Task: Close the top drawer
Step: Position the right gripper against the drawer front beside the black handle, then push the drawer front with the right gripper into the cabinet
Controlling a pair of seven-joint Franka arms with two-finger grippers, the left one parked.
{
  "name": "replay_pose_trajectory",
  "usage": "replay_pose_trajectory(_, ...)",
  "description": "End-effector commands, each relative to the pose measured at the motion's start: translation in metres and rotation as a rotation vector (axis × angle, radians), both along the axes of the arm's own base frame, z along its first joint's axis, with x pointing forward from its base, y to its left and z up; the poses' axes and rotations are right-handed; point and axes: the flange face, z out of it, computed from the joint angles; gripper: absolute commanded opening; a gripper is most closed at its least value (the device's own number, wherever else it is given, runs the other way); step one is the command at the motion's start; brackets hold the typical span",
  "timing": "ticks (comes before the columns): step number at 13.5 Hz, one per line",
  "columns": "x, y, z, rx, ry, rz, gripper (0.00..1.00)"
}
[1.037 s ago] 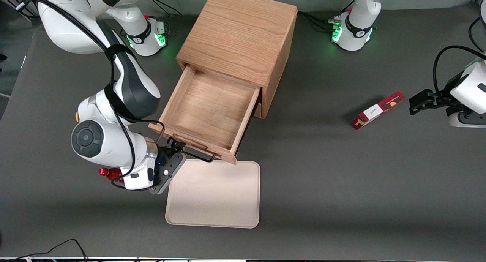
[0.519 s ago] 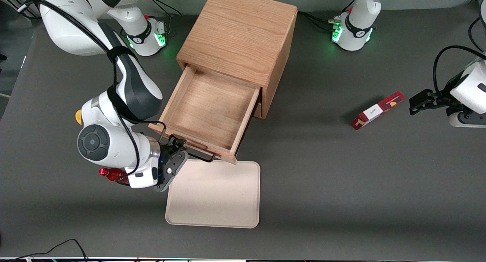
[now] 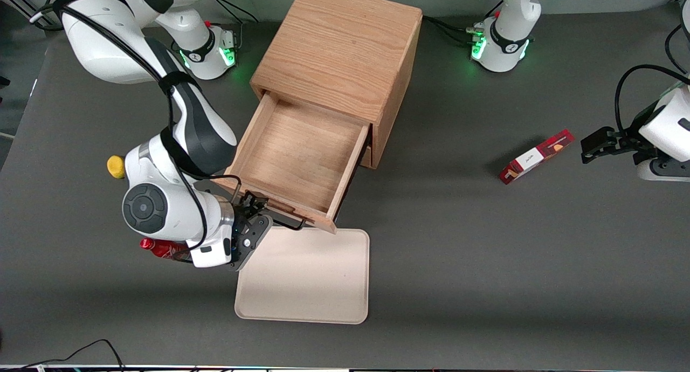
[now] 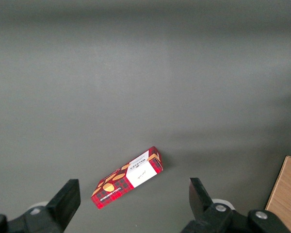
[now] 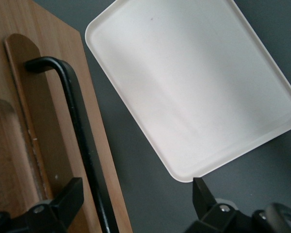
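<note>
Top drawer (image 3: 298, 157) of light oak, the upper one of the boxy wooden cabinet (image 3: 339, 59), stands pulled fully out and empty, so closing has not begun. The right arm's black two-finger claw (image 3: 254, 206), fingers spread apart, sits at the drawer front, straddling the thin black wire handle (image 5: 82, 145) without clamping it. A cream rectangular tray (image 3: 304, 277) lies on the grey bench (image 3: 485, 264) just nearer the camera. The whole push inward appears to remain.
</note>
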Motion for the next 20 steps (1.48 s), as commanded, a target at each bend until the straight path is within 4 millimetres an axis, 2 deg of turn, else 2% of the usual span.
replay_pose_trajectory(1,-0.003,0.004,-0.005,0.004,0.017,0.030,1.00)
replay_pose_trajectory(12,-0.020,0.013,-0.007,-0.013,0.047,0.040,1.00)
replay_pose_trajectory(16,-0.041,0.021,-0.007,-0.036,0.077,0.037,1.00)
replay_pose_trajectory(20,-0.064,0.041,-0.006,-0.050,0.108,0.010,1.00)
